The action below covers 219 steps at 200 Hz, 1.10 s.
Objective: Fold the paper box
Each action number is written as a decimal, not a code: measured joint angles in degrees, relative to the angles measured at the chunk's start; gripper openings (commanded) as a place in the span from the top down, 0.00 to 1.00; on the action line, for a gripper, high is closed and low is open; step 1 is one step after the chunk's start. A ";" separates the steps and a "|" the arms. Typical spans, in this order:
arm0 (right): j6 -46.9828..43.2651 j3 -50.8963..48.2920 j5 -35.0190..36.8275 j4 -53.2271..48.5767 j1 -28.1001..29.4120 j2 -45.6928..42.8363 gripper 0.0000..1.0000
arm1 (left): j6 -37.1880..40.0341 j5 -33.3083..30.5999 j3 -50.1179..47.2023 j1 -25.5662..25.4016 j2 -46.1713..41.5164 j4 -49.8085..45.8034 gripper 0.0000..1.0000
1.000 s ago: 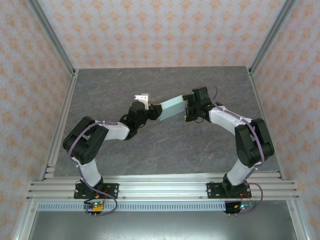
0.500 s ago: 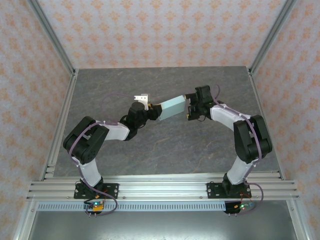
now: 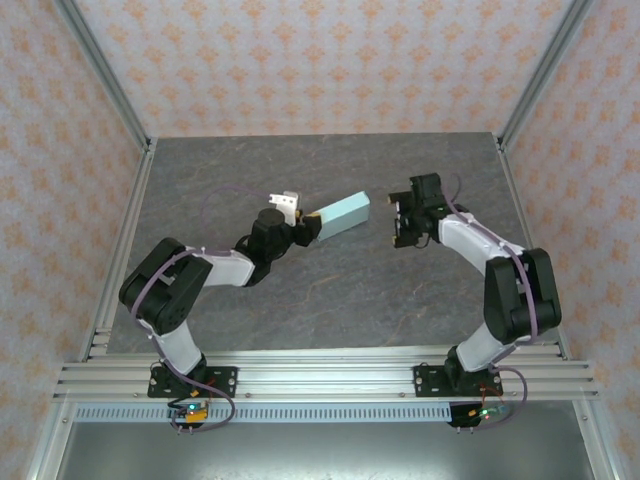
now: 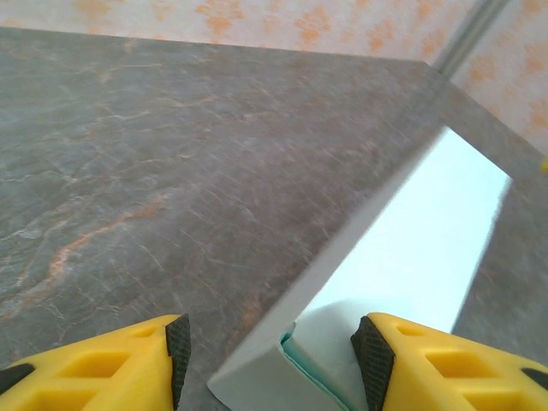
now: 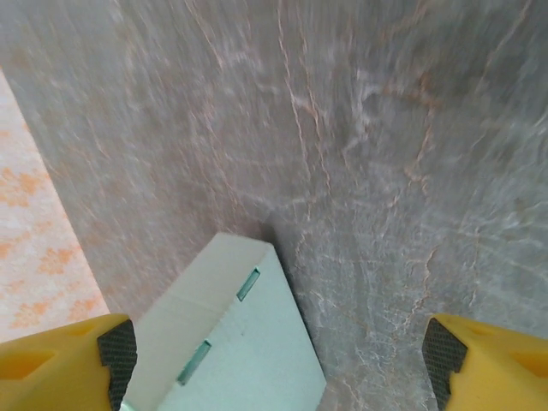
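Mint-blue thin card forms the paper box [image 3: 340,213], which already looks like a closed, long rectangular body. The left claw [image 3: 308,226] is part open at one short end of it; in the left wrist view the card sits between the black pads [image 4: 372,355]. The right claw [image 3: 396,217] stands with its jaws wide apart, a little beyond the free end and not touching it.

The long axis of the box continues the line of the left claw's fingers, and the free end points toward the right claw. That end lies low between the right claw's fingers, nearer to one of them, and shows two small slots [image 5: 248,284]. Whether the box rests on the grey marbled table [image 3: 250,170] or hangs above it, I cannot tell.

I judge that the work remaining is on this free end. The left claw should hold firmly without crushing the card. The right claw should come in along the long axis, square to the end face, so that the box does not swing in the grip.
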 measured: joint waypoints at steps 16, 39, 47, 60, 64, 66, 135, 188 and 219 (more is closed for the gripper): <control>-1.03 -0.61 0.37 -0.98 -2.16 -2.62 0.12 | 4.55 1.73 -0.87 -2.16 -1.86 -2.01 0.44; -2.71 -1.36 0.81 -2.93 -4.61 -5.09 0.12 | 10.51 2.93 -2.56 -5.95 -4.83 -7.30 0.43; -3.26 -1.57 0.83 -3.63 -5.29 -5.53 0.12 | 11.61 3.19 -3.45 -6.73 -6.23 -8.61 0.43; -4.22 -2.49 1.29 -4.20 -6.21 -6.40 0.11 | 12.83 3.06 -4.85 -7.02 -9.51 -11.10 0.41; -4.59 -2.84 1.53 -4.33 -6.40 -6.69 0.10 | 13.18 2.89 -5.14 -6.99 -10.80 -11.98 0.40; -4.81 -3.04 1.70 -4.46 -6.49 -6.86 0.10 | 13.35 2.80 -5.22 -6.95 -11.50 -12.44 0.40; -42.18 -12.37 20.85 6.10 -5.03 -27.98 0.01 | 14.78 -12.02 -1.25 -0.09 -35.76 -29.92 0.00; -74.01 -23.23 35.71 22.12 -3.39 -39.71 0.01 | 16.76 -25.00 -2.62 10.36 -40.68 -35.74 0.00; -76.32 -33.81 40.50 28.63 -4.94 -36.44 0.01 | 16.79 -29.22 -9.77 15.41 -36.15 -32.30 0.00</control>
